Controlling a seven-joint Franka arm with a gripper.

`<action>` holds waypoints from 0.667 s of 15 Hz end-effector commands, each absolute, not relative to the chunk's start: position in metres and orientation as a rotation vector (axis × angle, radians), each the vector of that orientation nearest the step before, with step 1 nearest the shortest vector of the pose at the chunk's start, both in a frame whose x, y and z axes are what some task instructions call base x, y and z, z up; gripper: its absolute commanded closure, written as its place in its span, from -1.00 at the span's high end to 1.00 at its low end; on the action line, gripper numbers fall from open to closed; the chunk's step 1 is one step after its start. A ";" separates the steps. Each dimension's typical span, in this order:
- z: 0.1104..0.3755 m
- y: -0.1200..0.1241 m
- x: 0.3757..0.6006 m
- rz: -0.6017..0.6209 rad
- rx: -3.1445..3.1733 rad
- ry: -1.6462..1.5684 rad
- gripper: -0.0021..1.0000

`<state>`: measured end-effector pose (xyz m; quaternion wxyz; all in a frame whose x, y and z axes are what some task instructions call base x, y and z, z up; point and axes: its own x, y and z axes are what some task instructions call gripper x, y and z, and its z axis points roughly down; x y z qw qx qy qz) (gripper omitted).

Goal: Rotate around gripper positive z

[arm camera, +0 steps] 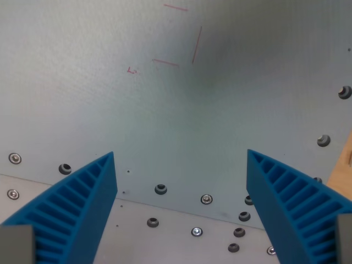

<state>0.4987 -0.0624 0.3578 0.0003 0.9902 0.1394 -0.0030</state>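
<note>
The gripper (181, 165) hangs above the counter (110, 99) with nothing between its two fingers; they stand wide apart, released. The finger at 7 o'clock (77, 209) and the finger at 4 o'clock (291, 203) are made of bright blue plastic. Each has a straight, slanting outer edge, narrows to a pointed tip, and has ribbed slots along its inner body, like a ladder. At both bottom corners a small grey block shows where the fingers are mounted.

The counter is a flat pale grey plate with a fine matte grain. Thin red marker lines (181, 38) are drawn on it around 12 o'clock: two short horizontal strokes, one longer slanted stroke, and a small mark to their left. A seam crosses the lower part of the picture, from 9 o'clock down toward 5 o'clock, and below it lies a lighter metal panel (165, 242). Round screws (160, 189) and dark holes sit along this seam and also up the right side toward 3 o'clock. At the right edge, near 4 o'clock, a strip of light wood (344, 162) is visible.
</note>
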 end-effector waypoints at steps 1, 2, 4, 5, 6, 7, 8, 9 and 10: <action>0.360 -0.062 0.498 -0.002 3.112 0.420 1.00; 0.360 -0.062 0.498 -0.002 3.114 0.401 1.00; 0.360 -0.062 0.498 -0.002 3.119 0.365 1.00; 0.360 -0.062 0.498 -0.002 3.121 0.347 1.00; 0.360 -0.062 0.498 -0.002 3.123 0.329 1.00; 0.360 -0.062 0.498 -0.002 3.125 0.310 1.00; 0.360 -0.062 0.498 -0.002 3.127 0.292 1.00; 0.360 -0.062 0.498 -0.002 3.128 0.274 1.00; 0.360 -0.062 0.498 -0.002 3.130 0.256 1.00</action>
